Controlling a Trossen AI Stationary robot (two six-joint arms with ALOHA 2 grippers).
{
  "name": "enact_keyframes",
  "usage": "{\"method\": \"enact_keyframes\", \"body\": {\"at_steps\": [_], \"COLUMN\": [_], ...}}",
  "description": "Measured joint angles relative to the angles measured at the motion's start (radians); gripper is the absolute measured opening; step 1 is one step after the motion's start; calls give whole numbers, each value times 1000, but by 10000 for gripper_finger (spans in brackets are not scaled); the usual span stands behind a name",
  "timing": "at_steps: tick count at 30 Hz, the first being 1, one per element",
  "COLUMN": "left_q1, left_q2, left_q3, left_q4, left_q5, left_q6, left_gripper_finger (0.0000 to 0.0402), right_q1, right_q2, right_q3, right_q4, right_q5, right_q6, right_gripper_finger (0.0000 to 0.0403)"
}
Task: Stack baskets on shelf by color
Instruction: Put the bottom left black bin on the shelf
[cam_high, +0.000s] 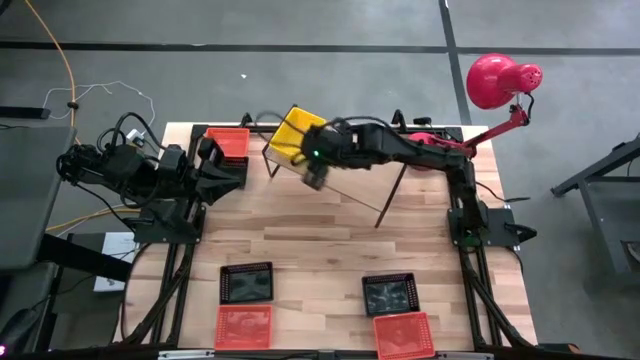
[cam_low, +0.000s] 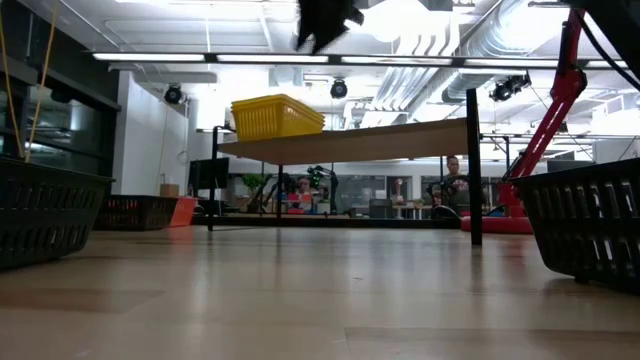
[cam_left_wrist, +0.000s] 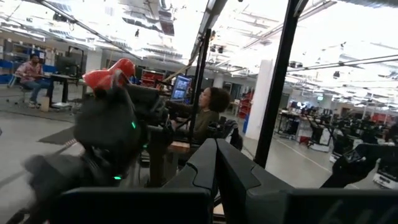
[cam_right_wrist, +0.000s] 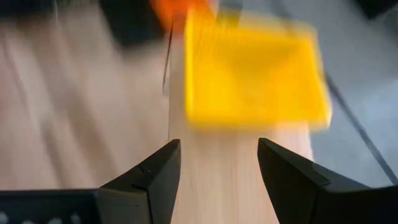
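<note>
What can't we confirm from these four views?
- How many yellow perforated plastic baskets are stacked: right arm covers part in the high view; right wrist view is blurred.
- Light wooden shelf top: low view is edge-on.
- Left tool: fingers together in its wrist view; anything beneath is hidden.

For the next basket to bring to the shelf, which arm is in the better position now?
Probably the right. Its claw is open and empty above the shelf, beside the yellow basket, so it is free to go to the baskets at the near edge. The left claw is shut by the far-left orange basket.
</note>
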Motion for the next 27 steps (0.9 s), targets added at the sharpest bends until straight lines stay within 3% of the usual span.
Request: {"method": "enact_keyframes", "body": {"at_steps": [5,10,13,21,27], "left_q1": [0,0,0,1,1], "left_q2": [0,-2,-2,-2,10], "left_q3": [0,-1,-1,-1,-3], "left_q4": [-12,-56,-80,-130,-222], "left_q5": [-16,-21,-22,-39,-85], "left_q6": [6,2,-11,-13,-31], "left_gripper_finger": [0,0,0,0,0], "right_q1": [61,138,172,284,389], "right_q2": [-20,-128,-249,-713,-929], "right_q3": [-3,-75,-253,-952,-1268], "right_q4": [-305,-256,-250,191,623], "right_q5": [-15,-66,-40,-122,-115], "right_q6": [0,4,90,498,707], "right_gripper_finger": [199,199,199,199,199]}}
